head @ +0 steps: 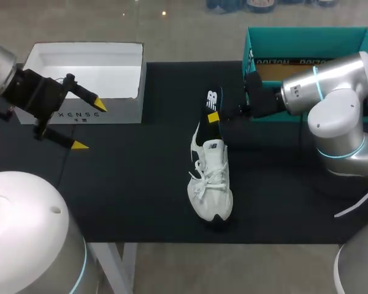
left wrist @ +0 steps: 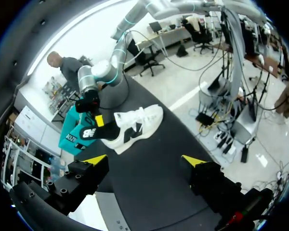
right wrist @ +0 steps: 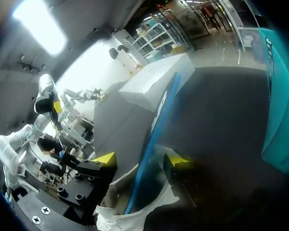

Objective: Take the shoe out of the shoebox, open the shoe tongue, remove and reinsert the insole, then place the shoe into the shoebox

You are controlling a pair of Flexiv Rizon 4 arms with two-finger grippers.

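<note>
The black table (head: 141, 184) carries everything. At its far right corner sits the teal shoebox (head: 306, 38), open at the top, with our right arm lying just in front of it. That near wall is what the shoe will have to clear on the way back in. At the far left is a white box (head: 80, 113), also open, well apart from the shoe.

The shoe (head: 211, 184) stands on its sole near the middle of the table, outside the shoebox, with its toe toward us and its laces loose. We judge it light, soft in the upper and firm at the heel and sole. The heel collar looks like the best place to take hold, and the laces could snag.

The insole (head: 211, 99) sticks up out of the shoe's opening at a tilt. It looks thin and floppy, likely to buckle if pushed from its end.

The insole passes through our right gripper (right wrist: 142, 160), but it is not yet clamped. Our left gripper (head: 90, 125) hangs spread and empty just in front of the white box.
</note>
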